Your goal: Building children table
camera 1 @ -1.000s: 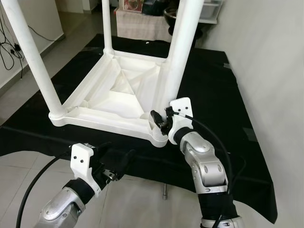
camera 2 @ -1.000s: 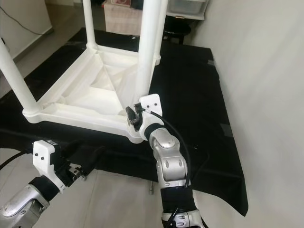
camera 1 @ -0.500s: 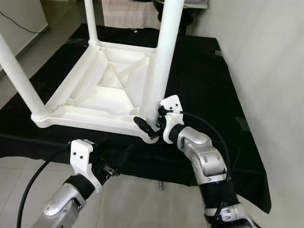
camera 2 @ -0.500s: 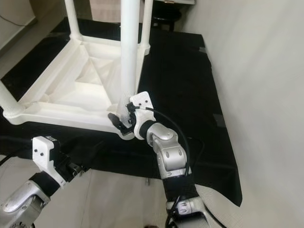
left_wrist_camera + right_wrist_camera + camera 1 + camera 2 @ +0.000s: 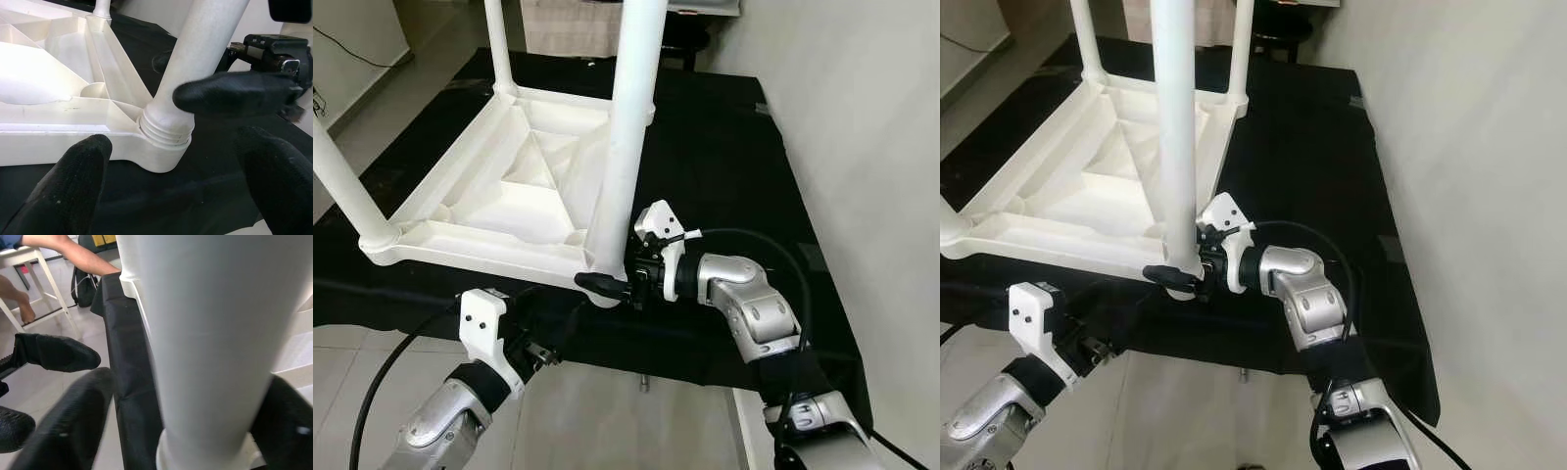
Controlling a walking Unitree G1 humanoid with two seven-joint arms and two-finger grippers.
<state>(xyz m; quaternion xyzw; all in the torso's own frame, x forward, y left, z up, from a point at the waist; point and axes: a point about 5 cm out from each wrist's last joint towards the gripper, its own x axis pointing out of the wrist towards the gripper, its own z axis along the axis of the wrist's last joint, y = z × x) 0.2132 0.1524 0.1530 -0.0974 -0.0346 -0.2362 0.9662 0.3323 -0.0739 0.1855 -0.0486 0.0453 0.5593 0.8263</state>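
Black fingers of the right gripper (image 5: 612,279) straddle the base of the near table leg (image 5: 625,137), one on either side of it, just above its threaded socket; whether the pads press the leg cannot be told, though the right wrist view shows a finger close on each flank. The silver right arm (image 5: 754,313) reaches in from the robot's right, bent at the elbow. The left gripper (image 5: 553,338) hangs low before the cloth edge, its fingers (image 5: 73,186) spread wide apart and grasping nothing, pointed at the same corner. The white plastic children table (image 5: 499,211) lies upside down on a black cloth (image 5: 724,157) over a table top (image 5: 372,127), legs standing upward. A person's bare leg (image 5: 73,252) and a white stool (image 5: 29,269) appear in the right wrist view.
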